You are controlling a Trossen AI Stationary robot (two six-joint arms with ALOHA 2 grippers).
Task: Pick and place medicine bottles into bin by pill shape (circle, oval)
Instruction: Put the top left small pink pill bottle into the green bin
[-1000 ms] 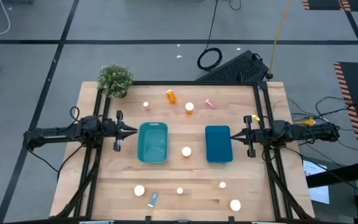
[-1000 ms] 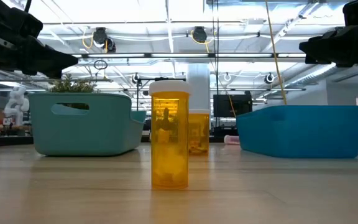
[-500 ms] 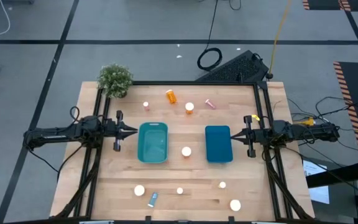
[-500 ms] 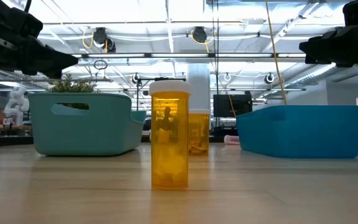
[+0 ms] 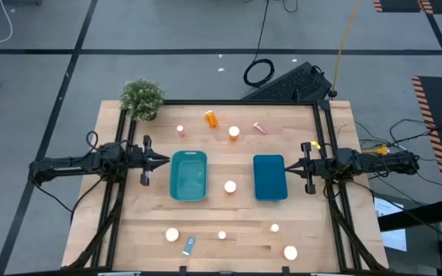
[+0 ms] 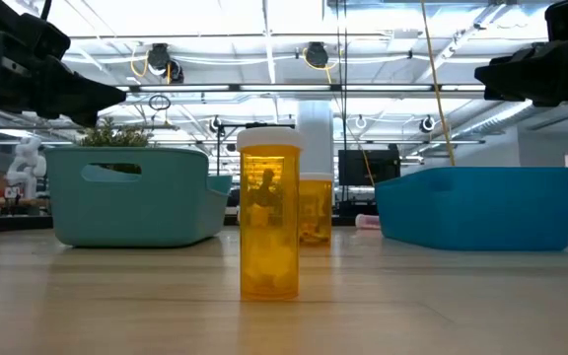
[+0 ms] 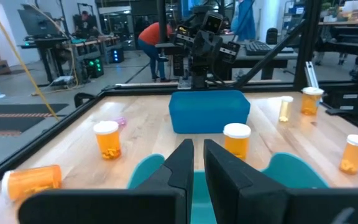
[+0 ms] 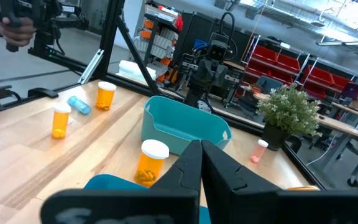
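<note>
Both arms hover, left claw (image 5: 162, 161) slightly open and right claw (image 5: 296, 166) pinched closed, both empty; the upright orange bottle (image 5: 229, 186) between the bins looks easiest, needing fingers spread first.

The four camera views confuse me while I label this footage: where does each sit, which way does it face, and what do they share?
High: overhead, looking straight down; left gripper, right gripper, both bins.
Low: table height, facing an orange bottle; both arms overhead.
Left wrist: past its slightly open fingers toward the dark blue bin.
Right wrist: past its shut fingers toward the teal bin.
Shared: the white-capped bottle between the bins shows in all four.
</note>
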